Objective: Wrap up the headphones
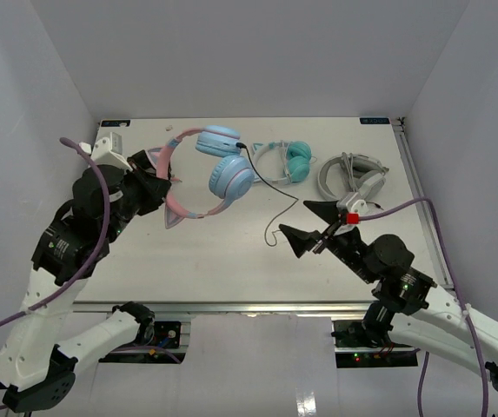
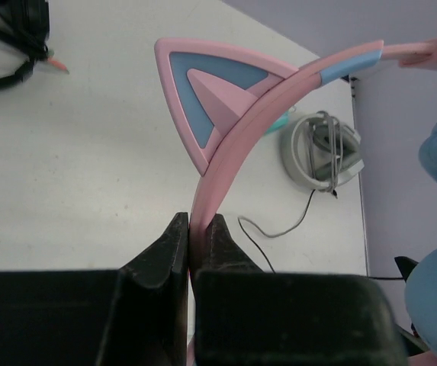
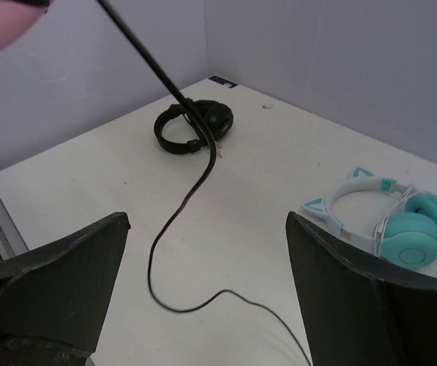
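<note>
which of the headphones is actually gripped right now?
The pink cat-ear headphones with light blue cups: the left gripper is shut on their headband. The teal cat-ear headphones, grey-white headphones and black headphones lie untouched on the table.

On the left arm (image 1: 66,252): rises from the base at 7 o'clock, folds at the elbow, ends with a lifted wrist near 10 o'clock, turned toward 3 o'clock. On the left gripper (image 1: 167,182): closed tight, with both fingers (image 2: 165,252) pressed flat against the pink band of the headphones (image 1: 229,178). On the right arm (image 1: 422,300): stretches raised from the base at 5 o'clock toward the centre, aimed at about 10 o'clock. On the right gripper (image 1: 311,224): spread fully wide, gripping nothing, with one finger at each side of its own wrist view.
</note>
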